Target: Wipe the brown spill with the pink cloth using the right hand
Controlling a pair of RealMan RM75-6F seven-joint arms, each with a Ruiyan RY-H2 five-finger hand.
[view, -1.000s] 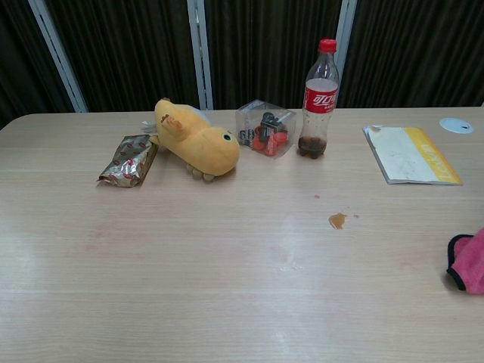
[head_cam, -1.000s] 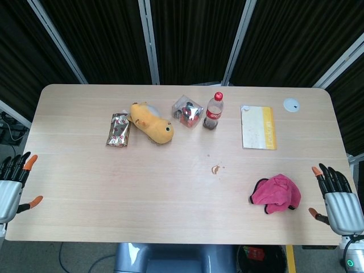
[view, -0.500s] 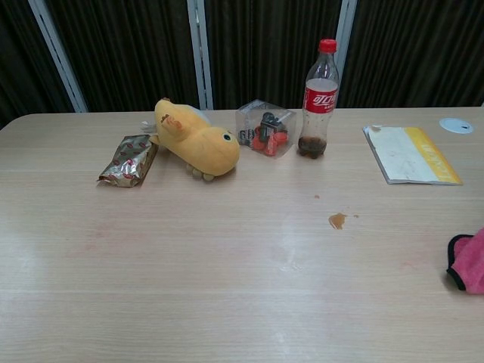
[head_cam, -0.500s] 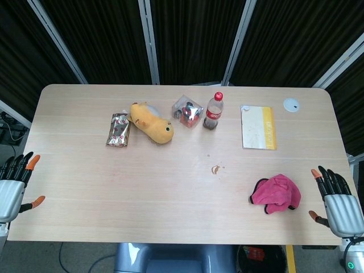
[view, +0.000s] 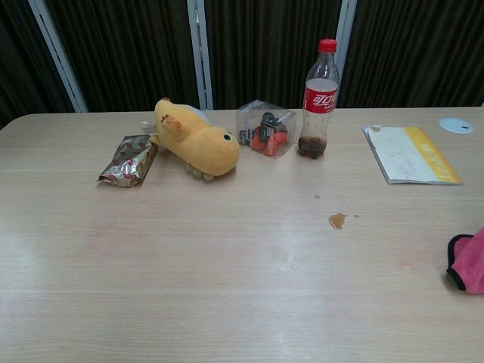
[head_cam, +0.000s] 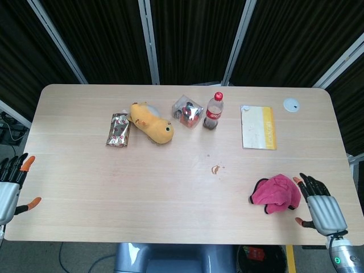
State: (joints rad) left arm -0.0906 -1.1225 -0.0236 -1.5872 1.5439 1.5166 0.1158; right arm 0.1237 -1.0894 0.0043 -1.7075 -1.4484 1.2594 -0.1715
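A crumpled pink cloth [head_cam: 276, 193] with a black edge lies near the table's front right; its left edge [view: 467, 262] shows at the right border of the chest view. A small brown spill [head_cam: 215, 169] marks the wood left of and behind the cloth, also clear as the brown spill [view: 337, 220] in the chest view. My right hand [head_cam: 318, 206] hovers just right of the cloth, fingers spread, holding nothing. My left hand [head_cam: 11, 187] sits off the table's left front corner, fingers apart and empty. Neither hand shows in the chest view.
Across the back stand a foil snack packet [head_cam: 118, 129], a yellow plush toy [head_cam: 151, 123], a clear box of small items [head_cam: 187, 111], a cola bottle [head_cam: 213, 111], a yellow-edged notebook [head_cam: 258, 127] and a white round lid [head_cam: 291, 104].
My right hand has moved left toward the pink cloth, now close beside it. My left hand has barely moved. Objects on the table have not moved.
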